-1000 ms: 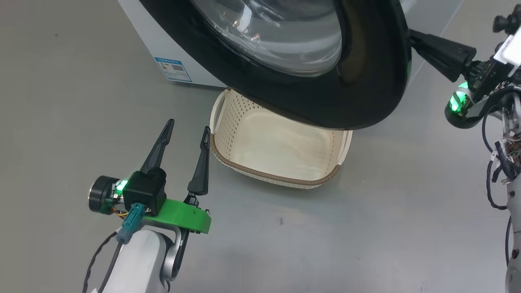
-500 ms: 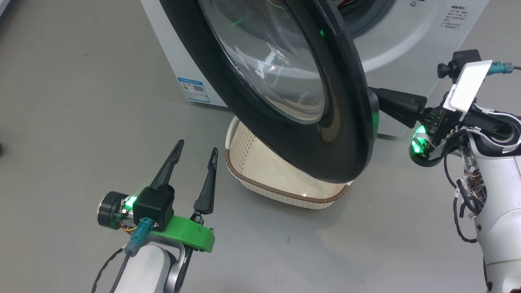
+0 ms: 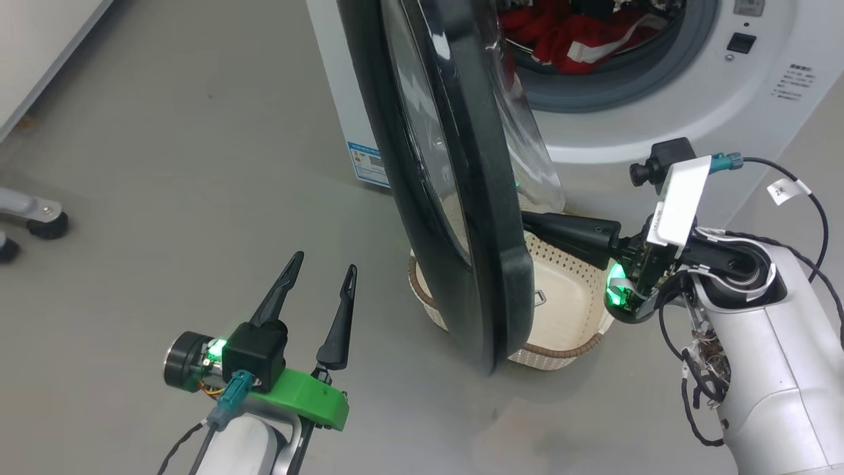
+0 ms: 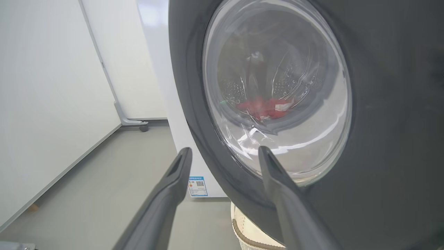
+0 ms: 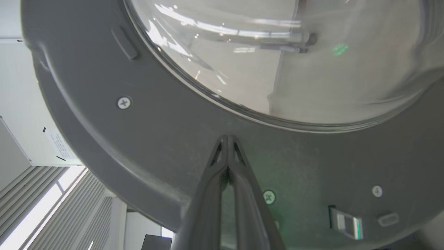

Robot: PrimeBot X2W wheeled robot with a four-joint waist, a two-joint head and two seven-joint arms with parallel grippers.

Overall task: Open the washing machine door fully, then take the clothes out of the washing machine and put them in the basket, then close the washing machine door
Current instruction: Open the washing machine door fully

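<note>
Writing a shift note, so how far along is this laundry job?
Done: the washing machine door is swung partway out, edge-on to the head camera. In hand: the shut right hand is against its inner face, and the left hand is open beside it. Left: the clothes lie inside the washing machine, the basket shows none, and the door needs closing afterwards.

Edge-on door screens the work

The glossy black round washing machine door [image 3: 491, 264] is cut off at the head view's top edge, as is the red-and-white clothes heap [image 3: 560, 36] behind it. The cream perforated plastic basket [image 3: 567, 351] lies half hidden behind the door. The right gripper [image 5: 227, 140] has its tips hidden behind the door's edge. Print on the small blue label [image 3: 366, 163] just left of the door is too small to read.
</note>
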